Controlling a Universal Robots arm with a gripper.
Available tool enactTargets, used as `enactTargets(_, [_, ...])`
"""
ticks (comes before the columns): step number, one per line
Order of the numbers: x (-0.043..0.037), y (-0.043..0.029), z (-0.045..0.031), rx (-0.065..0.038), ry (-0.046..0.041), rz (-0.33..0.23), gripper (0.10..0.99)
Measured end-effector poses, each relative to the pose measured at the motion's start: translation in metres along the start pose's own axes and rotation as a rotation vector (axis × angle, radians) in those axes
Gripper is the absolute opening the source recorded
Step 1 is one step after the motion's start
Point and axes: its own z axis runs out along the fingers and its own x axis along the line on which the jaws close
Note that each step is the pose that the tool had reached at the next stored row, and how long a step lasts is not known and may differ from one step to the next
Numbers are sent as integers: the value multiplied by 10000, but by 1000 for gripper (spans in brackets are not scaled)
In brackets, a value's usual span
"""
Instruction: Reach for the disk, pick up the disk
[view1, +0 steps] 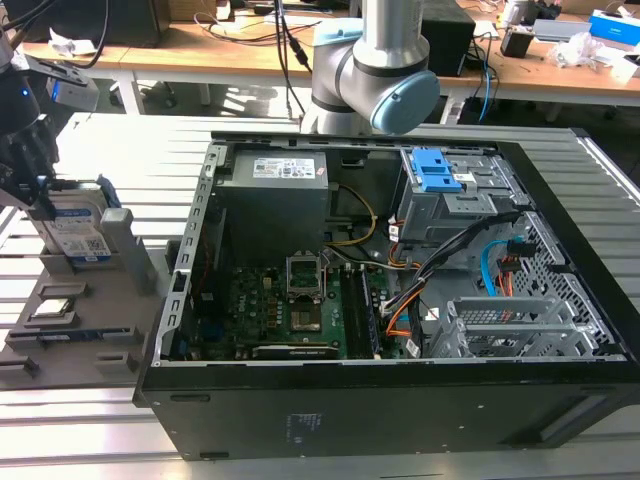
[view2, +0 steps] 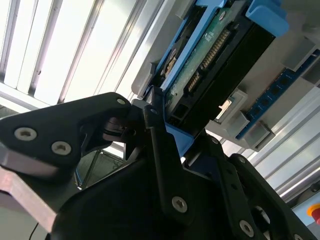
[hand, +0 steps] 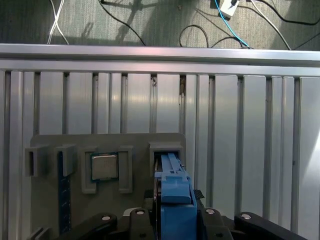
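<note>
Black hand (hand: 174, 216) is clenched on silver rectangular disk w/ blue plastic bracket (view1: 80, 235), upright in grey slotted tray (view1: 70, 345), mid-left of exterior view. Risk: bracket snags slot wall, disk tilts or slips from grip.

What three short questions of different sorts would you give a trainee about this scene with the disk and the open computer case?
1. True or false: the disk lies flat inside the computer case.
2. The gripper is nearest to: A the power supply, B the disk, C the motherboard.
3. Fill in: the bracket along the disk's edges is ____ in colour.

Key
1. False: it stands on edge in the grey holder, outside the case.
2. B.
3. Blue.
</note>
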Motion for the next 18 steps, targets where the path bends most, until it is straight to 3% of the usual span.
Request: enactTargets(18, [2,-26,-209,-28,1,-1,365])
